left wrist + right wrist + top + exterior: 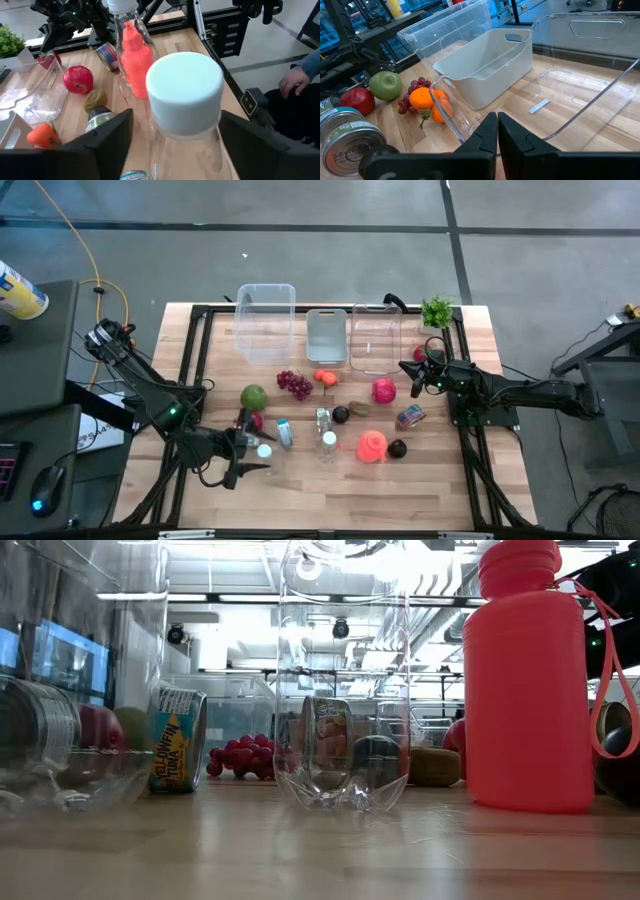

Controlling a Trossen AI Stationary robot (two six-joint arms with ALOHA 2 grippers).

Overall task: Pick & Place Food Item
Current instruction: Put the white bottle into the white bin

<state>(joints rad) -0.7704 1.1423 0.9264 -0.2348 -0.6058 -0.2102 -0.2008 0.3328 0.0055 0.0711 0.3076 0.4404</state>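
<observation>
Hiding bottle (185,125) base: left tool (175,145).

Bright overhead light; blurred foreground; glare

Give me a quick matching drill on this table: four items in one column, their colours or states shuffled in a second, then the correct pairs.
Items:
1. apple
2. water bottle
3. middle bin
4. right gripper

Descriptions:
A. grey-white, opaque
B. shut, holding nothing
C. green
D. coral pink

Pairs: 1-C, 2-D, 3-A, 4-B

The left gripper straddles a clear bottle with a white cap, its fingers on either side of the neck.
</observation>
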